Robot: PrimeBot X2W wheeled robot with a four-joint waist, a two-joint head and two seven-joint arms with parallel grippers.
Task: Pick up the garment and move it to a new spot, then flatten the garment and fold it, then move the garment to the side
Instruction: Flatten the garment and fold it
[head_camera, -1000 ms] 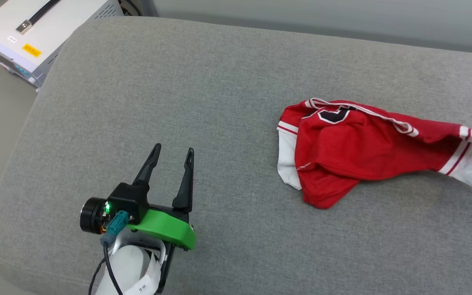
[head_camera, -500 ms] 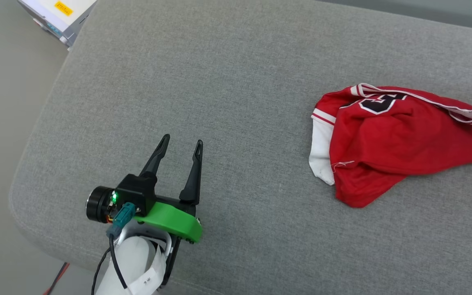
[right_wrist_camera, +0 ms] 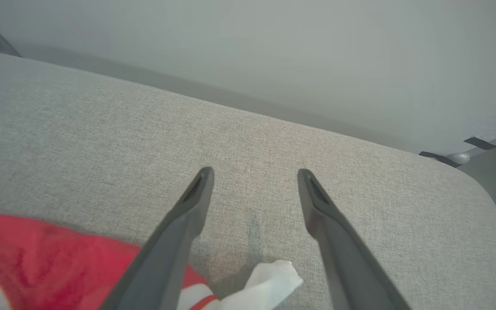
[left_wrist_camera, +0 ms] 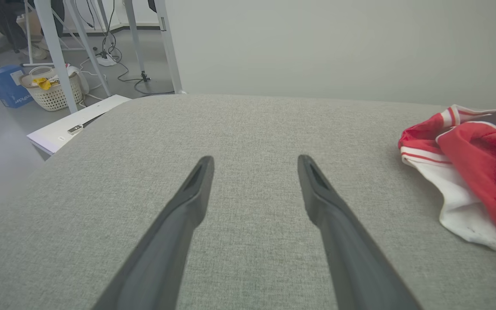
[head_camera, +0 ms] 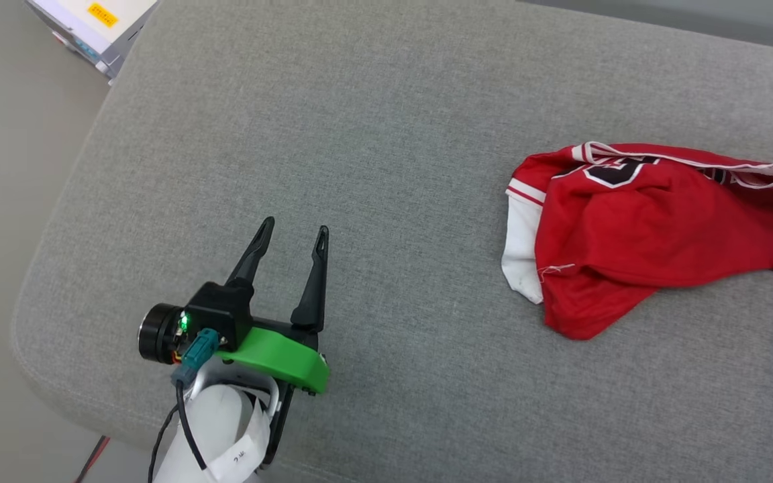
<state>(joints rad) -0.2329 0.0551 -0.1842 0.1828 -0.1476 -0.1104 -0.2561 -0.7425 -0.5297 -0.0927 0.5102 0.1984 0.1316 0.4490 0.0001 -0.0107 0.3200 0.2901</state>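
Note:
The garment [head_camera: 641, 228], a red jersey with white sleeves and striped trim, lies crumpled on the grey cushion [head_camera: 373, 134] at the right, running past the right edge of the head view. Part of a black letter shows on its upper fold. My left gripper [head_camera: 291, 231] stands open over bare cushion well to the left of it, nothing between its fingers. In the left wrist view the garment [left_wrist_camera: 476, 163] sits at the far right, beyond the open left gripper [left_wrist_camera: 254, 165]. My right gripper [right_wrist_camera: 254, 176] is open above the cushion, with a white sleeve tip [right_wrist_camera: 269, 282] and red cloth [right_wrist_camera: 50, 258] of the garment lying loose below its fingers.
A white box [head_camera: 91, 27] with a yellow label stands off the cushion's far left corner. The cushion's left edge [head_camera: 44, 268] drops to the floor. A wall runs behind the cushion. Table legs, cables and a white basket [left_wrist_camera: 54, 88] stand on the floor beyond.
The head camera has shifted, sliding the whole scene right. The right end of the garment, raised half a second ago, now lies lower and flatter on the cushion. Left gripper unchanged.

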